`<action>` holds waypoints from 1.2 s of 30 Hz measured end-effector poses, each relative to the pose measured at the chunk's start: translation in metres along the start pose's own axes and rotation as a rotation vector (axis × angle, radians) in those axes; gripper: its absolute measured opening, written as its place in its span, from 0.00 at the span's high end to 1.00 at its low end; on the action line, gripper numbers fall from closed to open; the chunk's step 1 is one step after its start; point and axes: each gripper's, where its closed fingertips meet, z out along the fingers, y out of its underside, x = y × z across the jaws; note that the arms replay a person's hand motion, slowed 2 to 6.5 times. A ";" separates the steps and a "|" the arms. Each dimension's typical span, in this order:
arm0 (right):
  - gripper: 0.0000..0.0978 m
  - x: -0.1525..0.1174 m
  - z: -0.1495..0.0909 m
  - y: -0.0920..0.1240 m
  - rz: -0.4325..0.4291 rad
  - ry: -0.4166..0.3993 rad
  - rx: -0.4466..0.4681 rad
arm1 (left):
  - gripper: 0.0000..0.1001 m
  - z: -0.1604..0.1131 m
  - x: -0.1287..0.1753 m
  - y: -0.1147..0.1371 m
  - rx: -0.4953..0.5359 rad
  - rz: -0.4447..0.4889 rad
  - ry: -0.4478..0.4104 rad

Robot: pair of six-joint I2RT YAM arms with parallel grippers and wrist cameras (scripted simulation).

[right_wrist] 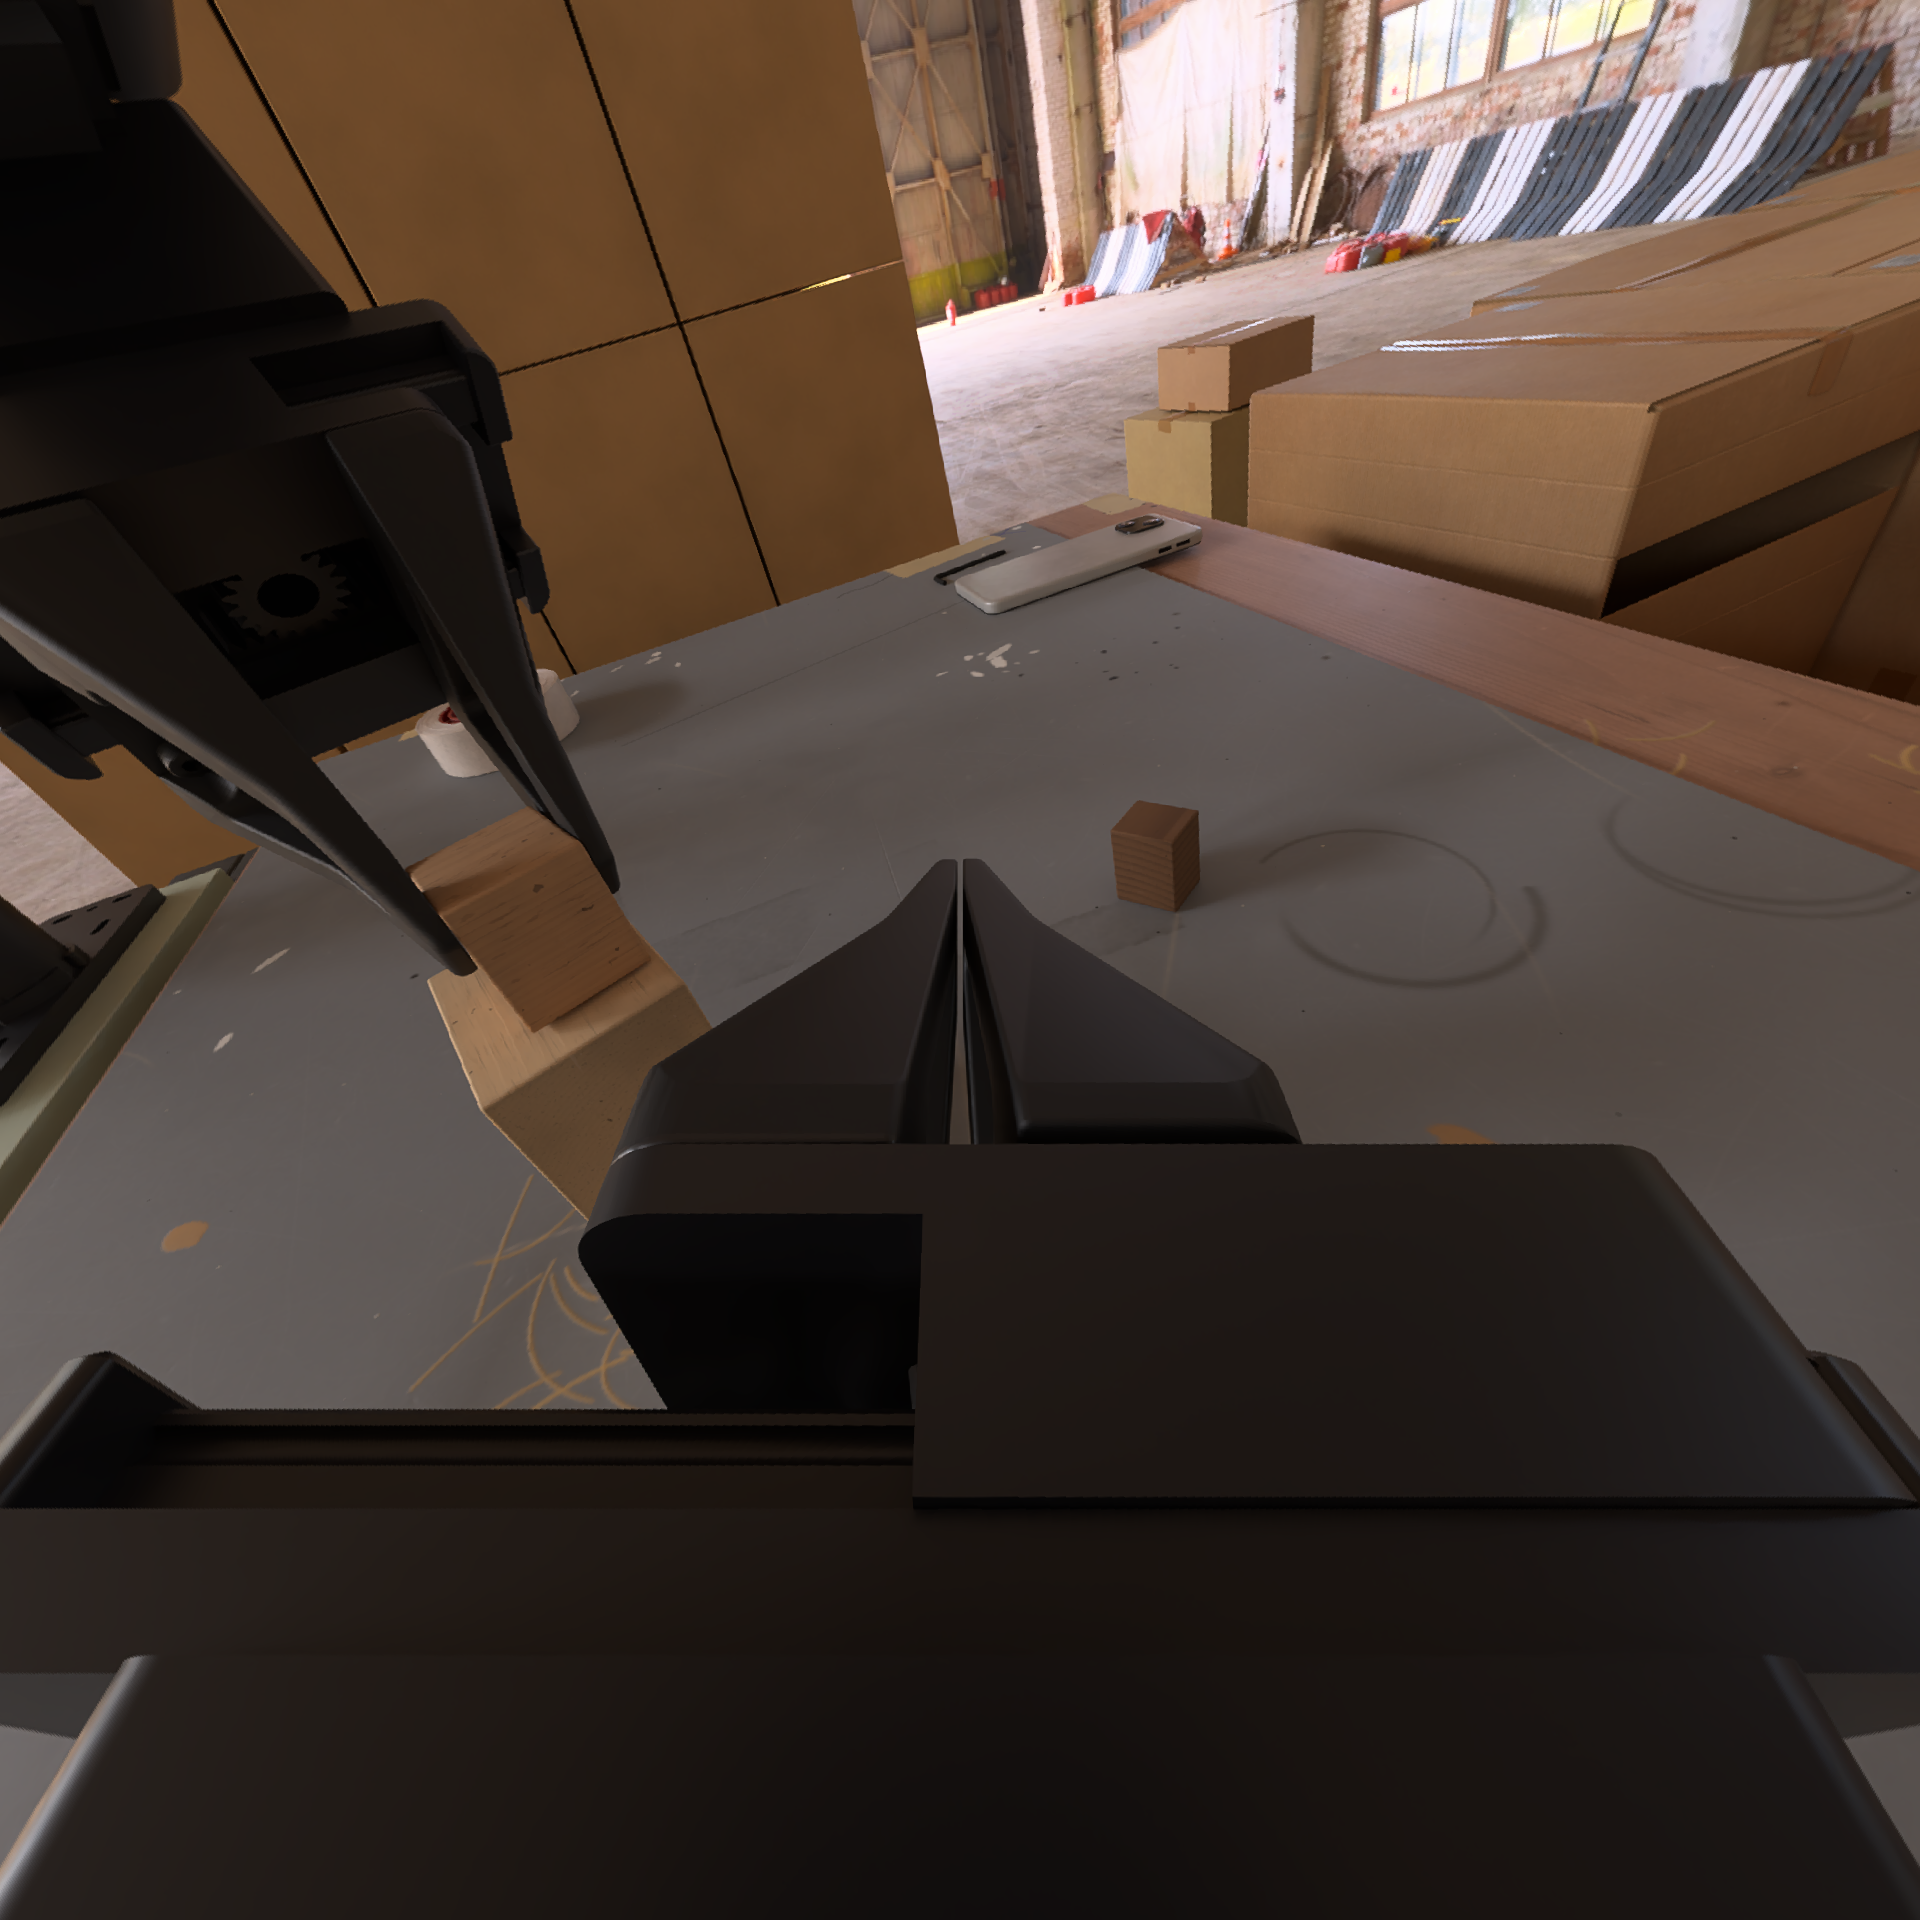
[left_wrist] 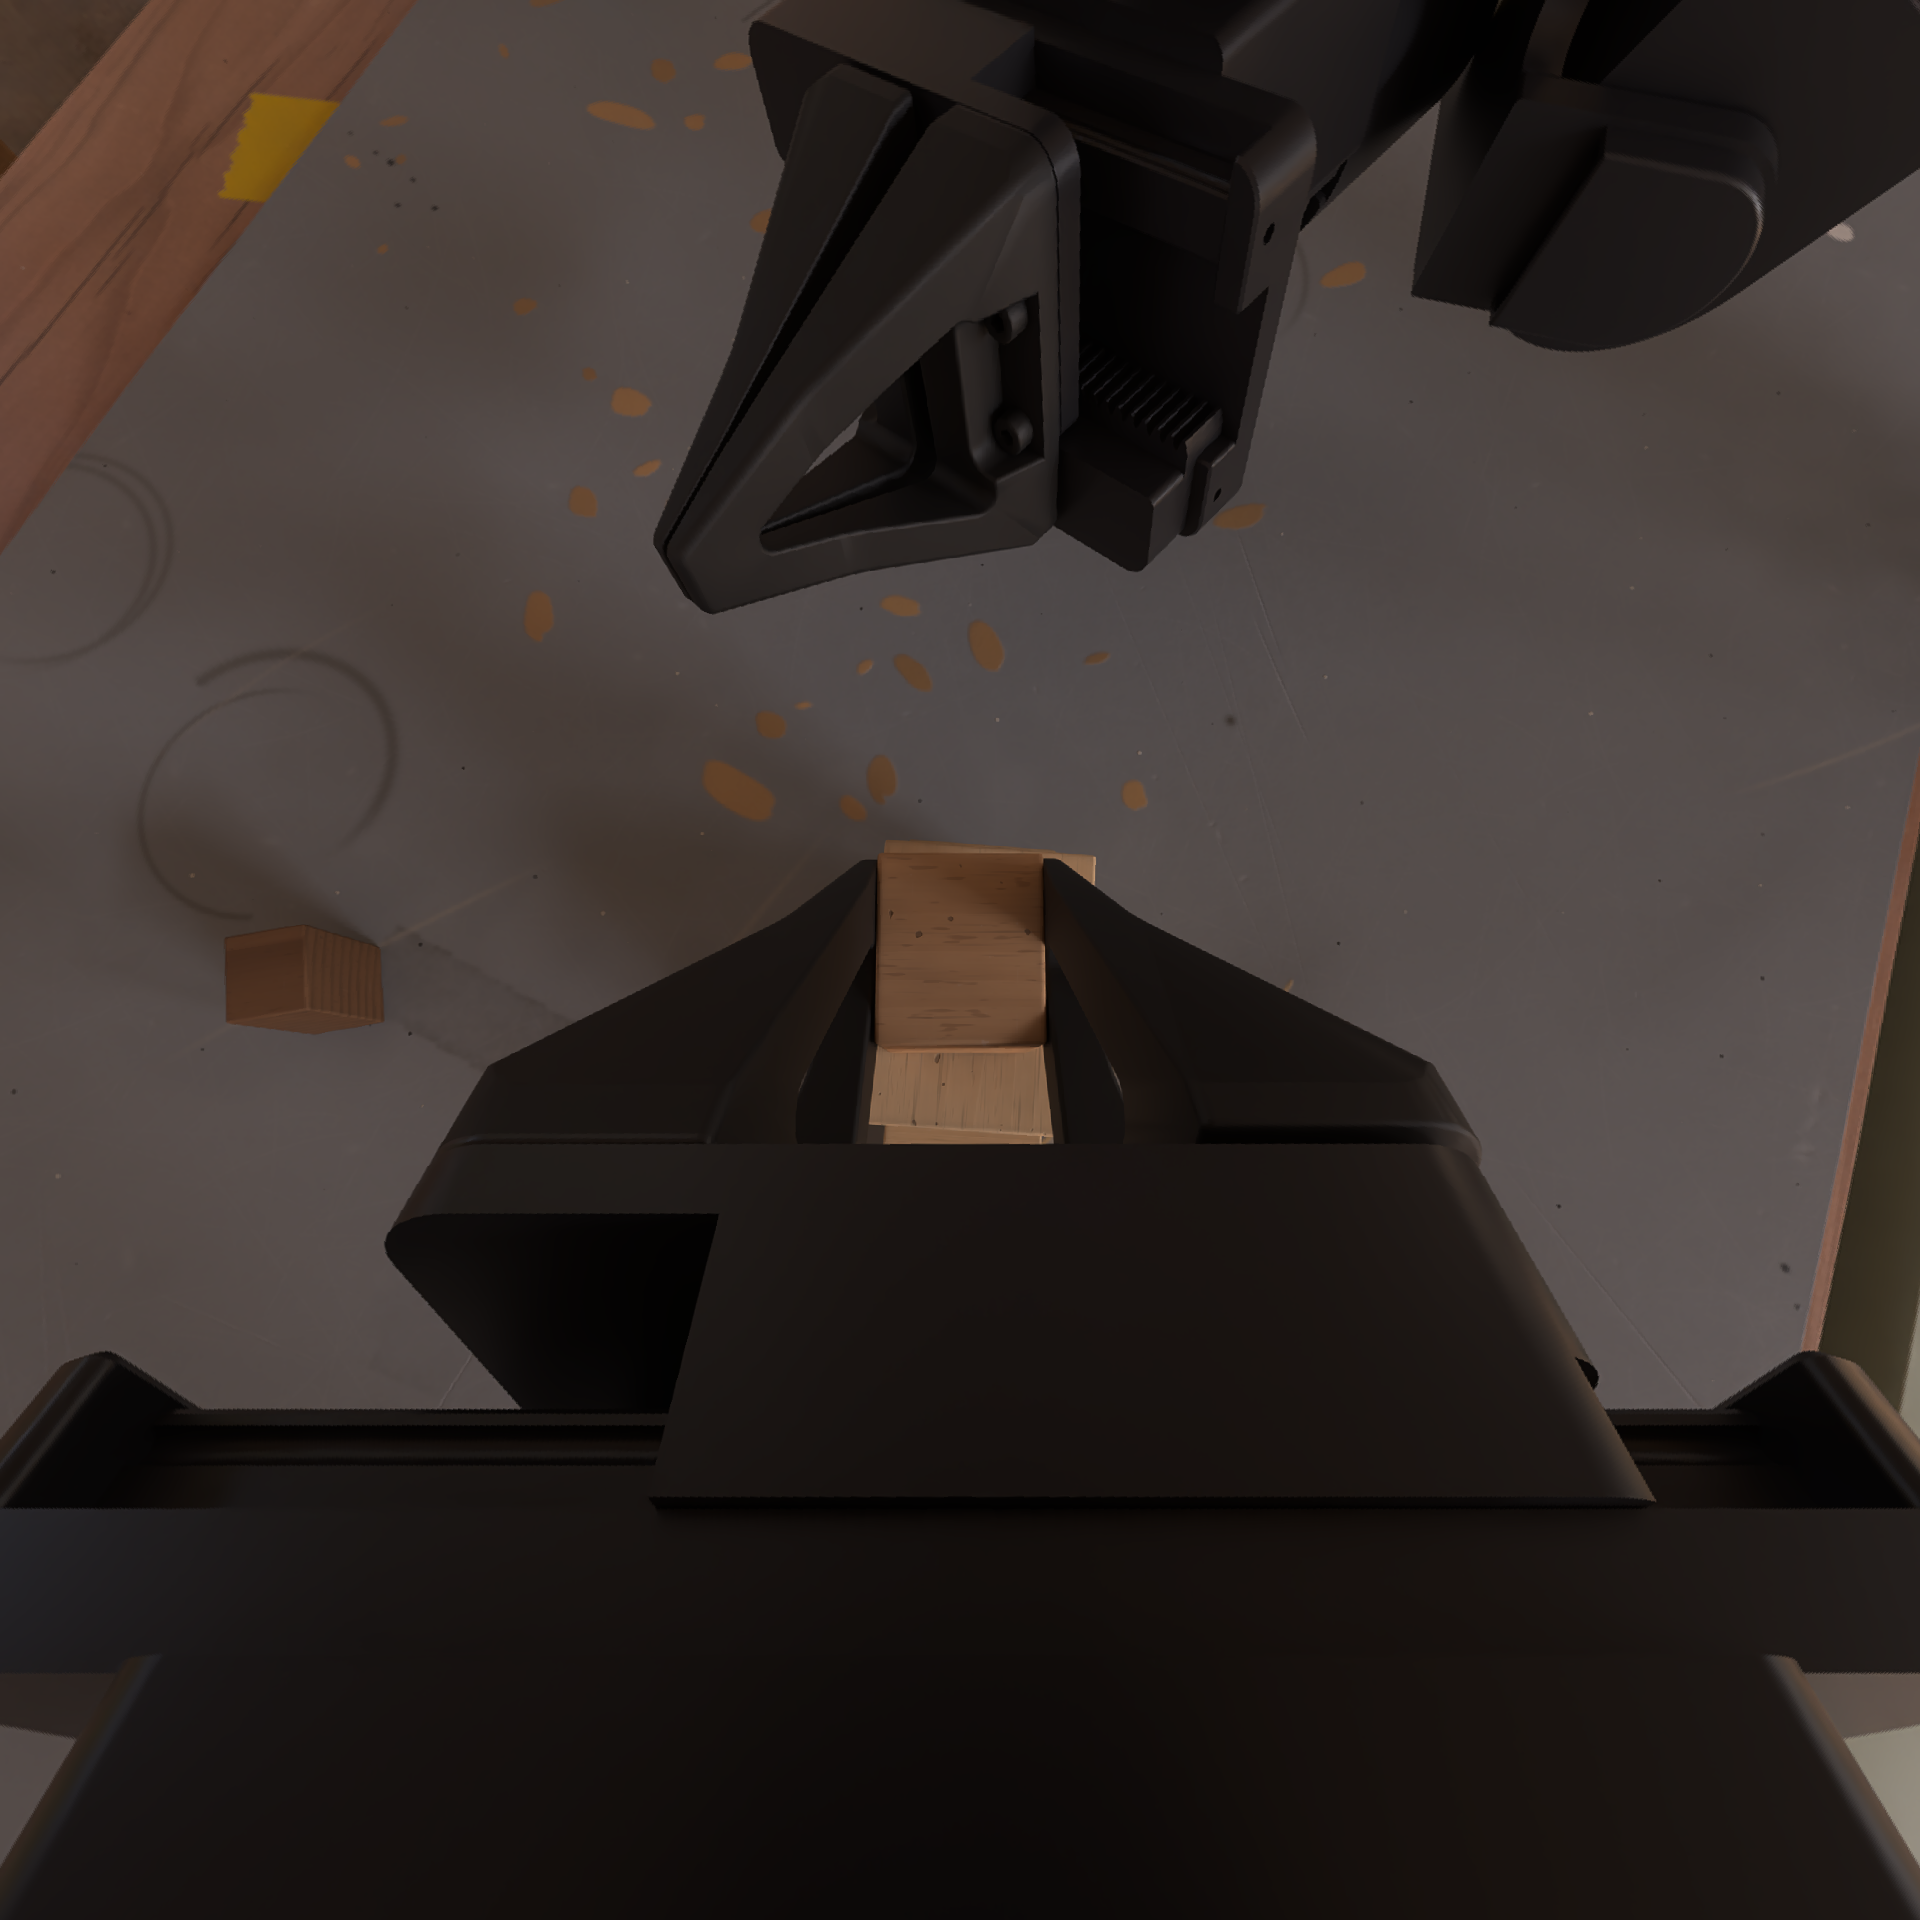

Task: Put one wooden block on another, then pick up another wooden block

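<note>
You had the left gripper (left_wrist: 961, 883) pinching the small pale wooden cube (left_wrist: 956, 940) between its two fingers, and in the right wrist view this cube (right_wrist: 535, 925) sat tilted, with one lower edge touching the top of the larger pale wooden block (right_wrist: 566, 1081) that stood on the grey, paint-spotted table (right_wrist: 935, 727). The held cube was therefore directly between the left jaws, and the big block was right under it; whether the cube already rested flat I could not tell, it looked rather turned on one corner. The right gripper (right_wrist: 961, 894) had its jaws pressed together with nothing between them, and it hung above the table just beside the stack. The third piece, the small darker brown wooden cube (right_wrist: 1155, 854), stood alone, a little ahead and to the right of the closed right fingertips, well apart from the stack. In my judgement the right arm was the nearer one to it. This brown cube had no long axis, being about equal on all sides; it stood upright, with one vertical edge turned toward the right gripper.
</note>
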 end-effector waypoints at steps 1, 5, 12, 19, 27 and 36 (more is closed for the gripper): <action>0.99 0.000 0.000 0.000 0.000 0.000 0.000 | 0.75 0.000 0.000 0.000 -0.001 0.001 -0.001; 0.99 0.000 0.000 0.000 0.001 0.000 -0.001 | 0.75 0.000 0.001 0.000 -0.009 0.008 -0.004; 0.99 0.000 0.000 0.000 0.001 0.000 -0.001 | 0.75 0.001 0.001 0.000 -0.018 0.011 -0.007; 0.99 0.000 0.000 0.000 0.002 0.000 -0.001 | 0.75 0.001 0.002 0.001 -0.025 0.015 -0.009; 0.99 0.000 0.000 0.001 0.003 0.000 -0.002 | 0.75 0.001 0.003 0.001 -0.030 0.014 -0.008; 0.99 0.000 0.000 0.001 0.004 0.000 -0.003 | 0.75 0.001 0.003 0.001 -0.033 0.017 -0.010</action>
